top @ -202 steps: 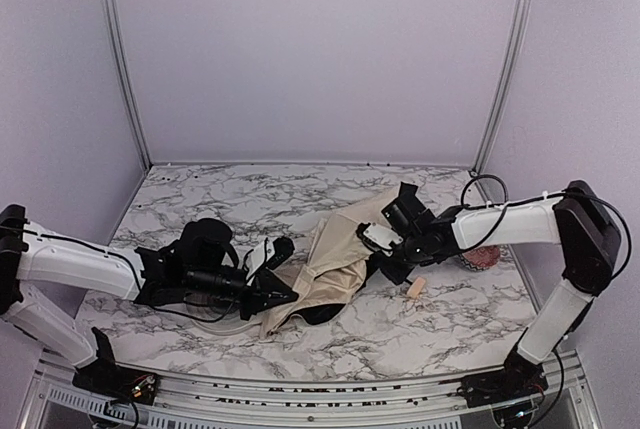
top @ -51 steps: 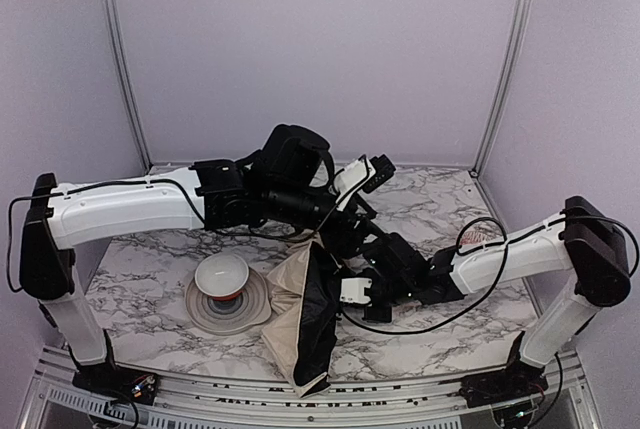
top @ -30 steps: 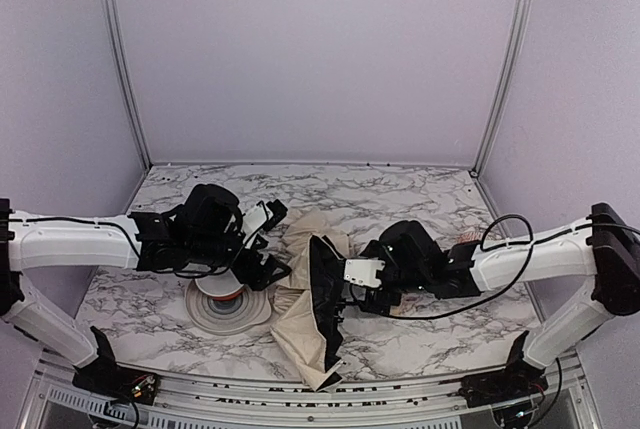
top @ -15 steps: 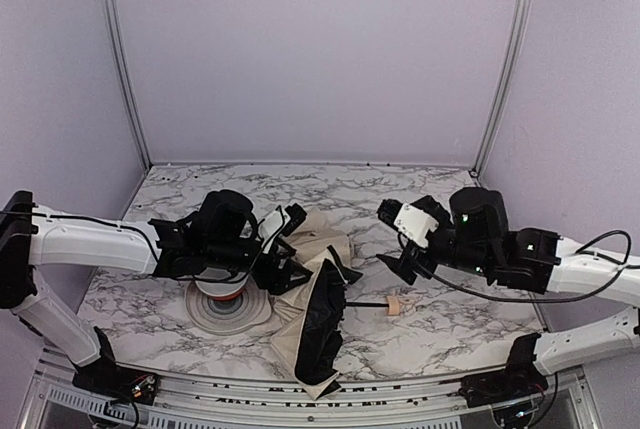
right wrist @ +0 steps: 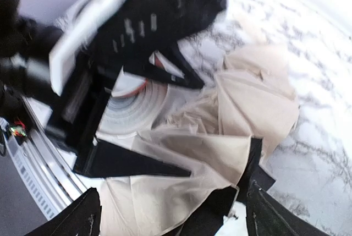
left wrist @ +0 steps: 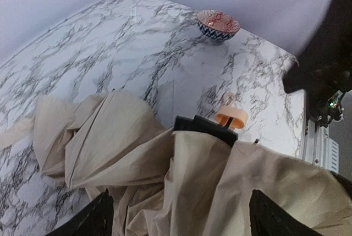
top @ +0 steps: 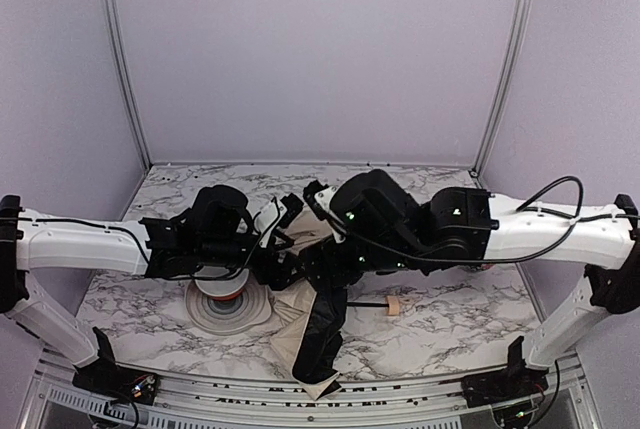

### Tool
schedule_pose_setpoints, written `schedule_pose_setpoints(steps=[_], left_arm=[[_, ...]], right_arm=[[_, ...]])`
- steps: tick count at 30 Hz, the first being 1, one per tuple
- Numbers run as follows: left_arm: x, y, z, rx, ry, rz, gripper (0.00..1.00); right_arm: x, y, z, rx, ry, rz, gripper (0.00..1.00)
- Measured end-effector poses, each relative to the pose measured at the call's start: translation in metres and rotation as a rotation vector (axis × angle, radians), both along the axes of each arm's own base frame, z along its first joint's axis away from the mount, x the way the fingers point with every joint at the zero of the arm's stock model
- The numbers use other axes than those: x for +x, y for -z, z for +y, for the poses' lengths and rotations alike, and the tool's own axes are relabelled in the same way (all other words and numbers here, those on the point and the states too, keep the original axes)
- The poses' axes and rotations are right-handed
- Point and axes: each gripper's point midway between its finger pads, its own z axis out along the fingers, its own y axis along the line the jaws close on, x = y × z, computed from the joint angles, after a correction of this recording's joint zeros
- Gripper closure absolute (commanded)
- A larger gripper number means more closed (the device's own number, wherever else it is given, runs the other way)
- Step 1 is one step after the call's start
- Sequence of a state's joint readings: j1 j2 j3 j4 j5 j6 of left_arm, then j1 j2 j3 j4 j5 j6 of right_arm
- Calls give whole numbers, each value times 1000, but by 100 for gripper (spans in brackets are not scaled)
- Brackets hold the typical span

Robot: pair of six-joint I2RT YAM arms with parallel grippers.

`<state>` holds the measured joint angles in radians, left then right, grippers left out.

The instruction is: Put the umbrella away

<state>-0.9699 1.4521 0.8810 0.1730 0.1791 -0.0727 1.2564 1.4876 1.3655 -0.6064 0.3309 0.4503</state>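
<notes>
Change: right pincer (right wrist: 173,211) came back over umbrella (top: 322,337) | State: it and left pincer (left wrist: 181,214) wide open, holding nothing | Task: umbrella floppy, not grabbed yet.

No words, numbers, labels or signs clear enough to read in any view.
</notes>
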Motion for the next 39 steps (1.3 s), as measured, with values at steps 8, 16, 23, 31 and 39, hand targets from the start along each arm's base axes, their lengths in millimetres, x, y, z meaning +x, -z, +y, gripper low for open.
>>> schedule_pose_setpoints(steps=[8, 16, 23, 31, 39], left_arm=[[4, 17, 11, 48, -53, 18, 13], [-7, 22, 9, 56, 5, 43, 8], [-33, 42, 9, 92, 127, 42, 23], [-30, 40, 7, 90, 149, -42, 91], [-23, 32, 4, 76, 134, -107, 100]], right_arm=[[-30, 69, -18, -186, 62, 163, 38], [-31, 92, -26, -220, 42, 200, 100], [-32, 95, -28, -30, -205, 215, 100], [-69, 24, -13, 296, -695, -70, 100], [-13, -12, -29, 430, -744, -283, 95]])
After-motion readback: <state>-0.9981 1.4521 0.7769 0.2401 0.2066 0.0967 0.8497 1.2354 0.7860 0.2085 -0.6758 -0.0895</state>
